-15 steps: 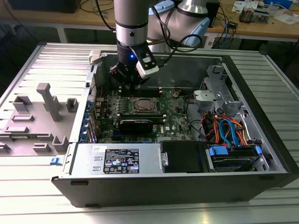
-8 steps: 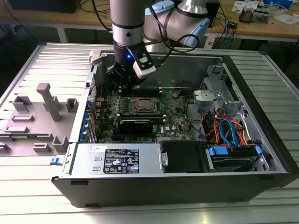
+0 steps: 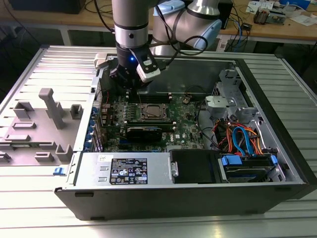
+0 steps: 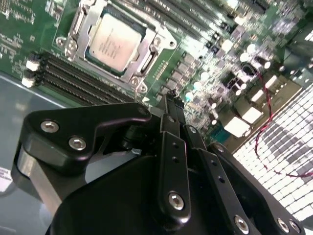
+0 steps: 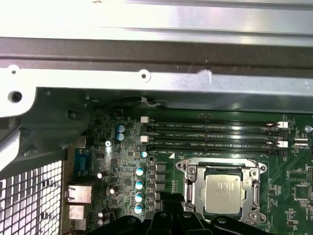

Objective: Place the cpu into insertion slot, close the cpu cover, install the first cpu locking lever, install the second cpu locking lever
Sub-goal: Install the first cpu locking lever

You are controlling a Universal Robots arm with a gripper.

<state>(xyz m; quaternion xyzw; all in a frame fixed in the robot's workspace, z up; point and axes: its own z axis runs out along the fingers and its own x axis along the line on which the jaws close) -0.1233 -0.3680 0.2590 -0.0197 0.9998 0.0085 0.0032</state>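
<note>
The cpu (image 4: 113,41) (image 5: 222,193) lies flat in the insertion slot (image 3: 151,113) on the green board, its silver top facing up. The cpu cover (image 4: 138,70) (image 5: 254,188) lies down around it as a silvery frame, with the chip showing through its window. There are thin metal levers at the socket's sides; one stands up, unhooked, but whether the other is hooked I cannot tell. My gripper (image 3: 134,90) (image 4: 171,95) (image 5: 171,218) hangs above the board beside the socket, toward the exterior view's left and back. It is shut with nothing between its fingers and does not touch the socket.
Long black memory slots (image 5: 215,134) run beside the socket. The open case's metal wall (image 5: 146,73) stands close behind the board. A power supply (image 3: 129,171) and a drive cage with blue and orange cables (image 3: 242,139) fill the case front. A grey fixture (image 3: 44,119) sits outside.
</note>
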